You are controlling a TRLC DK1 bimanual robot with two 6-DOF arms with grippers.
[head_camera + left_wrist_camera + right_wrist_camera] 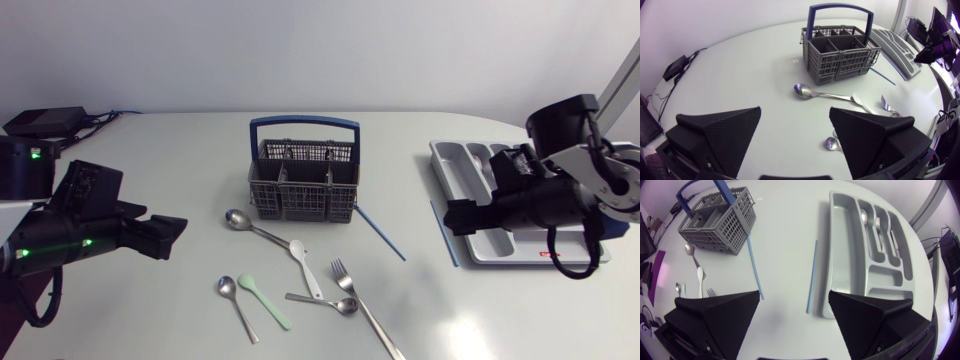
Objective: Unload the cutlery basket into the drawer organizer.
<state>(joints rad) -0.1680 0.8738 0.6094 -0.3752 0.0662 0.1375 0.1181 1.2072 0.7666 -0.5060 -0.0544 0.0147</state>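
The grey cutlery basket (301, 182) with a blue handle stands mid-table; no cutlery shows above its rim (840, 50) (715, 222). In front of it lie a large spoon (250, 228) (815, 93), a white plastic spoon (306, 266), a fork (366, 306), a green spoon (266, 300) and two small spoons (237, 305). The grey drawer organizer (450, 165) (840, 255) at the right holds a spoon (863, 217) and a fork (879, 225). My left gripper (165, 235) (795, 135) hangs open at the table's left. My right gripper (455, 215) (795, 315) is open beside the organizer's near corner.
Two thin blue sticks lie flat between the basket and the organizer: one (381, 232) (755, 270) slants off the basket's corner, the other (445, 235) (812, 275) runs along the organizer's edge. My right arm covers part of the organizer in the head view.
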